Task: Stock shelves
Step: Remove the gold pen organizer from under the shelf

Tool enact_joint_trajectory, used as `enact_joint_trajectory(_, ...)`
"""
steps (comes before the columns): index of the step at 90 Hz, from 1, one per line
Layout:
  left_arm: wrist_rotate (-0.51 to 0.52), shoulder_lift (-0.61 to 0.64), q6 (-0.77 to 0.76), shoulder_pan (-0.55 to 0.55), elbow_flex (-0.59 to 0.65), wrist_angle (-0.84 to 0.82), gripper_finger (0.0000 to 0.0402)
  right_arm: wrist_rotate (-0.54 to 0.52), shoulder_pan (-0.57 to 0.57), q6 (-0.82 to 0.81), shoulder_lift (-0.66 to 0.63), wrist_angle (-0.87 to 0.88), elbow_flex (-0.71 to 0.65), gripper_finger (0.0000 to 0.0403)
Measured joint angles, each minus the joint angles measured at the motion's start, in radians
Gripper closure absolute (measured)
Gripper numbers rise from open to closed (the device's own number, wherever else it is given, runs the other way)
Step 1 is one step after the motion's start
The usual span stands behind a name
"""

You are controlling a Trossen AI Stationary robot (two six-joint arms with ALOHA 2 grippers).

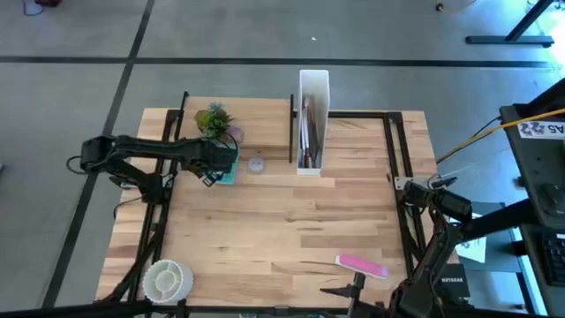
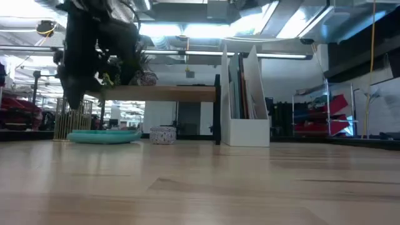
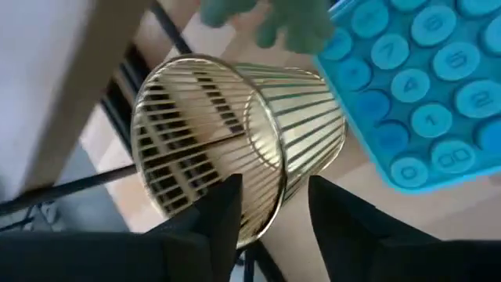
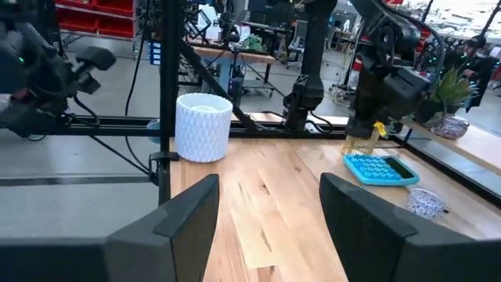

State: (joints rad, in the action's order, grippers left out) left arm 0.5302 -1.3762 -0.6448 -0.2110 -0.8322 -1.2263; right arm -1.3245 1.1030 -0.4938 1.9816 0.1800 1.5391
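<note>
The shelves (image 1: 260, 113) stand at the table's far side, a light-wood board on black posts (image 2: 172, 92), with a small potted plant (image 1: 214, 119) on top. My left gripper (image 3: 274, 204) is just in front of the shelf's left end and is open around the rim of a gold wire cup (image 3: 235, 133). The cup stands beside a teal calculator (image 1: 227, 175) with round keys. At the table's near edge, right of the middle, my right gripper (image 4: 266, 211) stands open, with nothing between its fingers. My left gripper is open around the gold wire cup's wall at the rim (image 3: 262, 223). One finger (image 3: 223, 207) seems to lie inside the mouth and the other (image 3: 337, 211) outside the wall. The cup stands on the table below the gripper (image 4: 362, 143).
A tall white file box (image 1: 313, 119) with papers stands against the shelf's right end. A small speckled round thing (image 1: 256, 164) lies in front of the shelf. A white ribbed pot (image 1: 166, 278) sits near left and a pink object (image 1: 362, 265) near right.
</note>
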Motion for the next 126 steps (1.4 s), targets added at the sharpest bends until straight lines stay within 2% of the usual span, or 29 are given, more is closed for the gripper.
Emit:
enact_joint_trajectory(22, -0.038, 0.0, 0.046, -0.025, 0.062, 0.073, 0.0282, 0.0, 0.002, 0.0, 0.0, -0.002, 0.0, 0.0196)
enact_joint_trajectory(43, -0.109, 0.0, 0.024, 0.041, 0.06, 0.015, 0.0381, -0.001, 0.002, 0.0, 0.0, -0.003, 0.0, 0.0196)
enact_joint_trajectory(49, -0.128, -0.001, -0.001, 0.068, 0.046, -0.026, 0.0395, -0.001, 0.002, 0.0, 0.0, -0.002, 0.0, 0.0196)
enact_joint_trajectory(76, -0.287, 0.0, -0.105, 0.215, -0.17, -0.345, 0.0401, -0.012, 0.002, 0.004, 0.0, 0.004, 0.0, 0.0196)
enact_joint_trajectory(95, -0.534, 0.004, -0.161, 0.297, -0.336, -0.307, 0.0401, -0.014, 0.003, 0.004, 0.0, 0.004, 0.0, 0.0196)
enact_joint_trajectory(107, -0.592, 0.003, -0.217, 0.379, -0.415, -0.144, 0.0401, 0.021, 0.046, 0.046, 0.001, 0.011, 0.0, 0.0196)
enact_joint_trajectory(113, -0.599, 0.003, -0.232, 0.424, -0.43, 0.033, 0.0401, -0.014, 0.089, 0.06, 0.001, 0.01, 0.0, 0.0196)
enact_joint_trajectory(126, -0.62, -0.051, -0.234, 0.488, -0.434, 0.511, 0.0401, -0.158, 0.177, 0.059, 0.001, 0.001, 0.0, 0.0196)
